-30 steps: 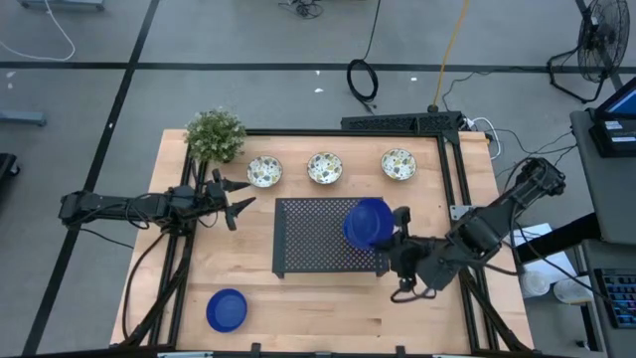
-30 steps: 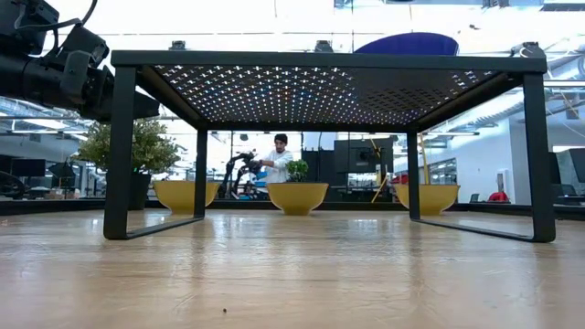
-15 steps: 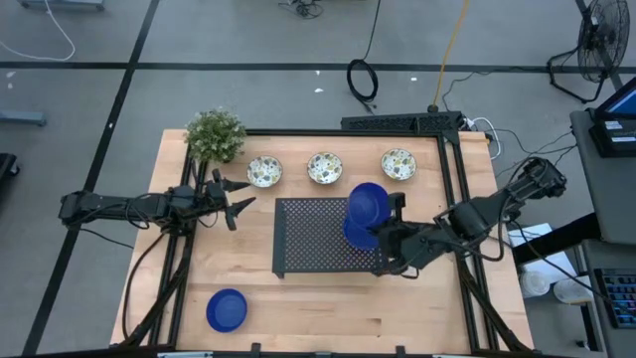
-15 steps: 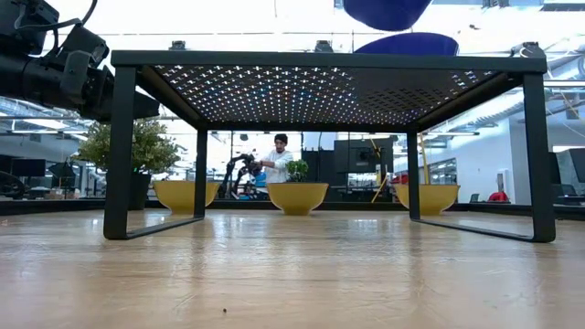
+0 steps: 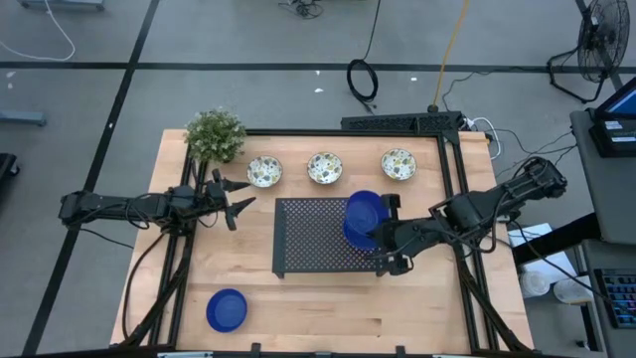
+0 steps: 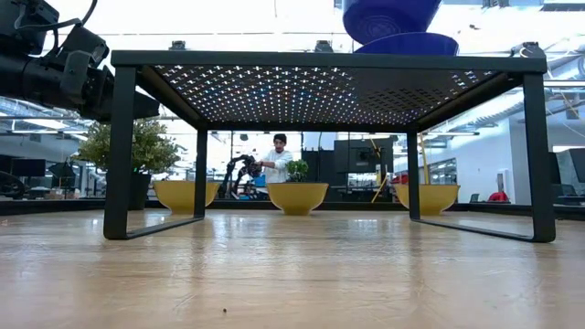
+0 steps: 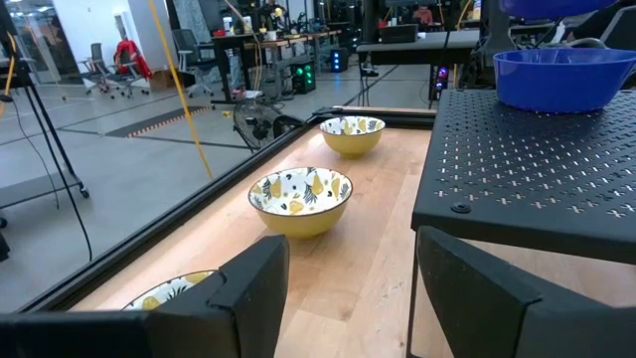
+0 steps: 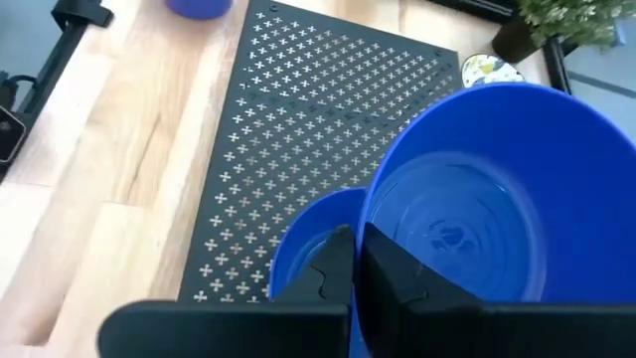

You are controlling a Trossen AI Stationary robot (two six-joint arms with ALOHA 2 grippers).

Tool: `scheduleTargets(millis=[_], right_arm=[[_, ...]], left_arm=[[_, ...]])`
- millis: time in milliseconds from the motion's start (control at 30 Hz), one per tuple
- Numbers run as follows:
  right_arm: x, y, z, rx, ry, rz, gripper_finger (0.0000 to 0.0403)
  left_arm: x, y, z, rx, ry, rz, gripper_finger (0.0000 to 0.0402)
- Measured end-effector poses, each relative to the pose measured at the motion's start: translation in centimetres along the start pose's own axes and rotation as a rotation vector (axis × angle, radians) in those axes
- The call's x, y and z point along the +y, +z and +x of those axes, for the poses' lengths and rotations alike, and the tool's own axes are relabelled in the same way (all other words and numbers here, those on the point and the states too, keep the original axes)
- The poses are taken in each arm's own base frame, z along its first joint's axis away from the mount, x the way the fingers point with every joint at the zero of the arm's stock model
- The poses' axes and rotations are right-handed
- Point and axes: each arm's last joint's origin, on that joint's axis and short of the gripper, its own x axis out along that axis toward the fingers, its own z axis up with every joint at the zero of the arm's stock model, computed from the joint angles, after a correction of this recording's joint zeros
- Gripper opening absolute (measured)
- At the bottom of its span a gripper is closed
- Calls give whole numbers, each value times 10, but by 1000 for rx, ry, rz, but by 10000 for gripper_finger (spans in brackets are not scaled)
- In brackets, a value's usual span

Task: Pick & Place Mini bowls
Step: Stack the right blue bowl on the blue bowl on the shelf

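The held blue bowl [image 8: 477, 209] hangs pinched by its rim in the closed right gripper [image 8: 360, 261], just above the blue bowl [image 6: 407, 43] resting on the black tray [image 5: 318, 239]. Lower it level and centred before release. It has descended since half a second ago. The left gripper [image 5: 237, 198] waits with jaws wide.

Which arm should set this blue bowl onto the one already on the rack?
Right. Its end effector is shut on the held blue bowl, directly above the stacked bowl on the rack. The left end effector waits open beside the rack.
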Motion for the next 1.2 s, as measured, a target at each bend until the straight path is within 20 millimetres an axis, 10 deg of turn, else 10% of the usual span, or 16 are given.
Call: scheduleTargets(millis=[1200], right_arm=[[14, -9, 27, 172, 91, 21, 0]], left_arm=[[0, 0, 0, 0, 0, 0, 228]])
